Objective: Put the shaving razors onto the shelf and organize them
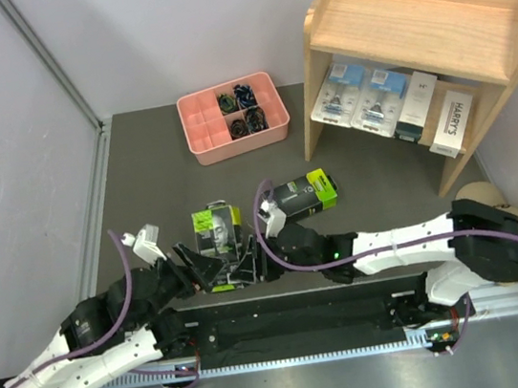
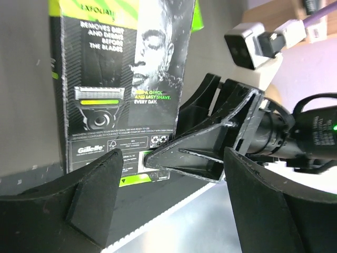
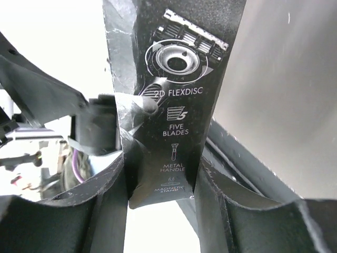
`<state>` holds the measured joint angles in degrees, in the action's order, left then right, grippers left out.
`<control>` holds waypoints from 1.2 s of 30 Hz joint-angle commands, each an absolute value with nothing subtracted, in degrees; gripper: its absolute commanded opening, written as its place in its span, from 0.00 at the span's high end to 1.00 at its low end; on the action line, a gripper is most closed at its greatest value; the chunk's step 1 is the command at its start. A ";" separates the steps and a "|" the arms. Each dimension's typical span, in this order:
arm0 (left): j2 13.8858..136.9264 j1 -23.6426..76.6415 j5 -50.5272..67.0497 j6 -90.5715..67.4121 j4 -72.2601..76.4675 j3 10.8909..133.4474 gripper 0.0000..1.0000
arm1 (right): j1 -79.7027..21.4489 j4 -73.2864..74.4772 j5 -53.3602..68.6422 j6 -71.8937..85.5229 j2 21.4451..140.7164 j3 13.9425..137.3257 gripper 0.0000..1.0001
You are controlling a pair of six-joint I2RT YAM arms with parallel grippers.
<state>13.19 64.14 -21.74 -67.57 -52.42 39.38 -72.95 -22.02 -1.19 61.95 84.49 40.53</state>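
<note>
Pick-up step: right end effector (image 3: 160, 179) clenched on upright black cardboard razor box with lime-green ends (image 3: 174, 79), left end effector (image 2: 171, 184) released just beside it; next calls for carrying it to the light wooden two-tier shelf (image 1: 408, 19) far ahead-right.

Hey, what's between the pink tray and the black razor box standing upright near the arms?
Nothing: the top view shows only bare dark tabletop between the pink tray and the upright black box.

First black box (image 1: 219, 241) with lime-green ends is sitting near the front edge, printed face showing toward the front. Second black box (image 1: 305, 194) is lying just beyond it. Blue-card blister packs (image 1: 341, 94) and slim white boxes (image 1: 417, 102) are lining up along the lower tier of the wooden shelf (image 1: 407, 14).
</note>
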 commanded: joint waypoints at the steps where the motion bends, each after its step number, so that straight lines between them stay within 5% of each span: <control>1: 17.39 64.25 -23.81 -59.68 -44.13 44.82 0.19 | -72.77 -10.74 -8.33 54.23 78.50 48.68 0.91; 17: 32.34 64.34 -13.28 -54.58 -18.56 43.34 0.16 | -70.40 5.44 -33.47 44.66 55.14 51.77 0.93; 21: 36.54 64.34 -10.55 -56.85 -7.32 39.91 0.08 | -70.49 6.77 -39.97 42.72 47.14 50.37 0.93; 24: 40.15 64.34 -8.18 -57.74 1.47 38.06 0.01 | -70.31 7.12 -42.44 41.49 40.38 48.61 0.94; 36: 54.03 64.25 -1.41 -58.71 43.66 31.55 0.01 | -70.49 5.11 -41.14 35.95 24.62 43.51 0.95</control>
<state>50.28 64.18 -4.99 -58.67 23.49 31.88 -70.78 11.73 -42.46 39.18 26.59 43.46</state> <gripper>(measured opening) 0.987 0.441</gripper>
